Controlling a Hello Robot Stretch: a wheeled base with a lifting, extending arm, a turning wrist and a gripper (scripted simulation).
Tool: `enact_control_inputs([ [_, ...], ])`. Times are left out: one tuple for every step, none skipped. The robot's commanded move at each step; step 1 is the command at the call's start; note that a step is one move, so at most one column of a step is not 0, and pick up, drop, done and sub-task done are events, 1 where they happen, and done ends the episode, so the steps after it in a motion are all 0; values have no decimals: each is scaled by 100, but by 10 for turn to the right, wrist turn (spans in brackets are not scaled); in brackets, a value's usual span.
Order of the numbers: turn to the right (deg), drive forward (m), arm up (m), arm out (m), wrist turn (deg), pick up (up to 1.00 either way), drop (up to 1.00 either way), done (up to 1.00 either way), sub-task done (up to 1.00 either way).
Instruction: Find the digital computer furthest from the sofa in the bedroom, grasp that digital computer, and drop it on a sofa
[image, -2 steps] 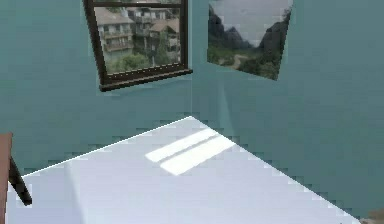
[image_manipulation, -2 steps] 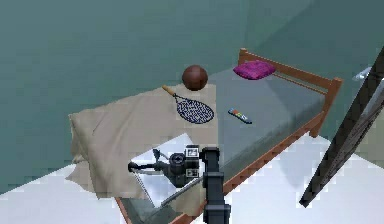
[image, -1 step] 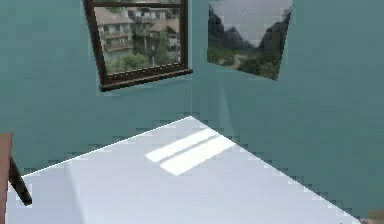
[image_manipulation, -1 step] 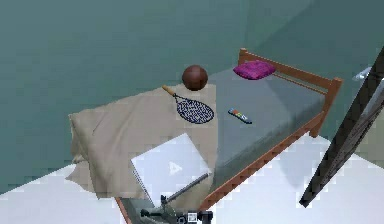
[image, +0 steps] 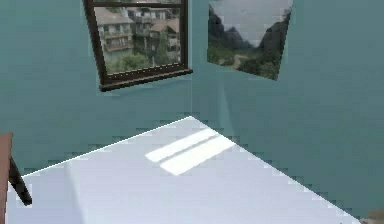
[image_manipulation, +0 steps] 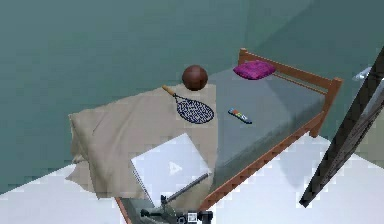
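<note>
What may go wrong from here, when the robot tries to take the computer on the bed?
1. The laptop lies on a loose tan blanket near the edge of the bed; a nudge from the claw might push it away or drag the cloth.
2. I cannot tell whether the claw holds anything, so a lift now may come up empty.
3. A racket and a ball lie farther up the bed; a long reach might knock them.

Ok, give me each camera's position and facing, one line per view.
Forward view: on the robot, looking ahead and somewhat down at a corner of teal walls with a window, a wall picture and pale floor.
Arm side view: on the robot's body, looking out sideways at a bed bearing a laptop; the gripper stands at the bottom edge.
Shared: teal walls and pale floor.
</note>
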Motion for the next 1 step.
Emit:
enact_control_inputs([
  [0,0,10,0,0,0,0,0,0],
])
